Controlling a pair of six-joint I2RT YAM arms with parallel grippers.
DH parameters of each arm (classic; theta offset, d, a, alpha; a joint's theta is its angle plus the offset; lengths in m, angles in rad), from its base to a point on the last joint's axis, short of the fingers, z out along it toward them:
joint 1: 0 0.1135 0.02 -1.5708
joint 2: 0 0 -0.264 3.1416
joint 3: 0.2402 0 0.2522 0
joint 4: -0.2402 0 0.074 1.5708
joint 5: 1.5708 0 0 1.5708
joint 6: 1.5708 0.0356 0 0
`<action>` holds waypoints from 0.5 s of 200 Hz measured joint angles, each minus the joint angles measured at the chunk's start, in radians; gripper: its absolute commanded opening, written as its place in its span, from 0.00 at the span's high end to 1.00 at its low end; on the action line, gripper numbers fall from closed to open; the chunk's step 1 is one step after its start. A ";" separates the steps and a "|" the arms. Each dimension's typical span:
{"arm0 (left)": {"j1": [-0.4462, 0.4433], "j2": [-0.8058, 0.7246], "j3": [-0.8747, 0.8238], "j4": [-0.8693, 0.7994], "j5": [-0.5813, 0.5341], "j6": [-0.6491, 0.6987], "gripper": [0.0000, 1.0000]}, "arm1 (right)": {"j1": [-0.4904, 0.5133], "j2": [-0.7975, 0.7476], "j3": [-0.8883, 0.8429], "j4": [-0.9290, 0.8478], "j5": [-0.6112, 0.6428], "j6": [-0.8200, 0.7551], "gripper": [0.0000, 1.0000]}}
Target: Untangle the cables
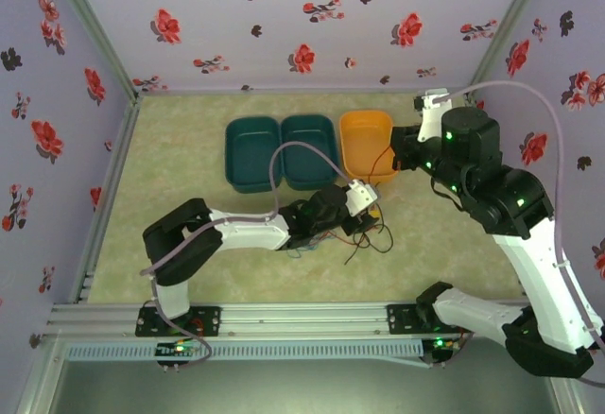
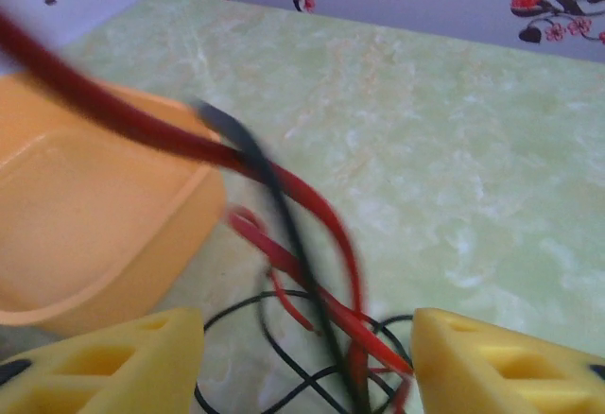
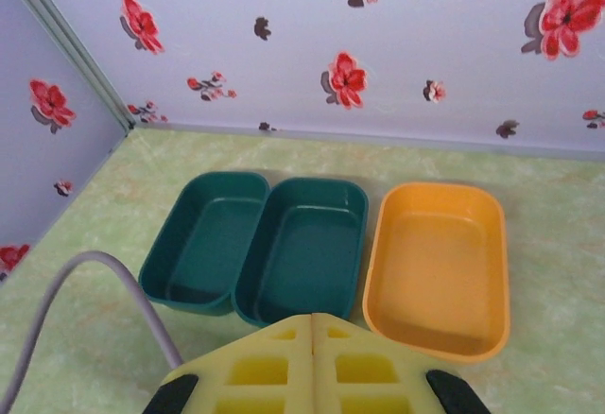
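The cables (image 1: 367, 236) are a loose tangle of thin red and black wires on the table, just in front of the orange bin (image 1: 367, 129). In the left wrist view the cables (image 2: 317, 282) cross one another between the yellow fingers. One blurred red strand rises from the tangle toward the upper left, across the orange bin (image 2: 85, 234). My left gripper (image 2: 307, 338) is low over the tangle, jaws apart, and its right finger (image 2: 473, 357) touches a red strand. My right gripper (image 3: 313, 324) is raised above the table, shut on a red strand.
Two teal bins (image 1: 252, 154) (image 1: 309, 152) stand side by side left of the orange bin, and all three are empty in the right wrist view. Flowered walls close in the table at the back and both sides. My right arm (image 1: 492, 182) stands at the right.
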 measured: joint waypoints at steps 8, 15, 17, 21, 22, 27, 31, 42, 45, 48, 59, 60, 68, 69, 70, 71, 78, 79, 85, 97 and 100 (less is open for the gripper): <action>0.000 0.005 0.000 -0.002 0.006 -0.010 0.53 | 0.000 0.005 0.016 0.000 0.001 0.000 1.00; 0.000 0.006 0.000 -0.003 0.011 -0.016 0.55 | 0.000 0.008 0.029 0.000 0.003 0.000 1.00; 0.000 0.006 0.000 -0.003 0.013 -0.016 0.56 | 0.000 0.009 0.032 0.000 0.003 0.000 1.00; 0.000 0.006 0.000 -0.005 0.017 -0.020 0.57 | 0.000 0.010 0.037 0.000 0.003 0.000 1.00; 0.000 0.006 0.000 -0.005 0.019 -0.022 0.57 | 0.000 0.011 0.040 0.000 0.004 0.000 1.00; 0.000 0.006 0.000 -0.005 0.023 -0.024 0.57 | 0.000 0.011 0.046 0.000 0.006 -0.001 1.00; 0.000 0.006 -0.001 -0.005 0.025 -0.026 0.59 | 0.000 0.012 0.052 -0.001 0.008 -0.001 1.00; 0.000 0.006 -0.006 -0.005 0.033 -0.035 0.67 | 0.000 0.012 0.063 -0.001 0.019 -0.003 1.00; 0.000 0.005 -0.010 -0.005 0.034 -0.037 0.68 | 0.000 0.012 0.066 -0.002 0.024 -0.003 1.00; 0.000 0.005 -0.014 -0.006 0.038 -0.045 0.69 | 0.000 0.012 0.069 -0.003 0.029 -0.003 1.00; 0.000 -0.001 -0.039 -0.010 0.046 -0.057 0.74 | 0.000 0.012 0.080 -0.007 0.050 -0.004 1.00; 0.000 -0.002 -0.040 -0.011 0.047 -0.058 0.74 | 0.000 0.012 0.081 -0.007 0.051 -0.004 1.00; 0.000 -0.011 -0.062 -0.018 0.051 -0.071 0.76 | 0.000 0.012 0.089 -0.013 0.069 -0.007 1.00; 0.000 -0.012 -0.064 -0.018 0.052 -0.072 0.76 | 0.000 0.012 0.090 -0.013 0.071 -0.008 1.00; 0.000 -0.014 -0.069 -0.019 0.051 -0.073 0.76 | 0.000 0.012 0.091 -0.014 0.074 -0.008 1.00; 0.000 -0.014 -0.071 -0.019 0.052 -0.072 0.77 | 0.000 0.012 0.091 -0.015 0.076 -0.008 1.00; 0.000 -0.028 -0.093 -0.027 0.054 -0.079 0.78 | 0.000 0.012 0.097 -0.021 0.090 -0.010 1.00; 0.000 -0.029 -0.095 -0.027 0.054 -0.080 0.78 | 0.000 0.012 0.097 -0.023 0.091 -0.010 1.00; 0.000 -0.041 -0.112 -0.034 0.057 -0.087 0.79 | 0.000 0.012 0.102 -0.030 0.103 -0.011 1.00; 0.000 -0.069 -0.142 -0.044 0.060 -0.100 0.79 | 0.000 0.012 0.110 -0.039 0.123 -0.013 1.00; 0.000 -0.076 -0.150 -0.045 0.060 -0.103 0.79 | 0.000 0.012 0.111 -0.041 0.128 -0.015 1.00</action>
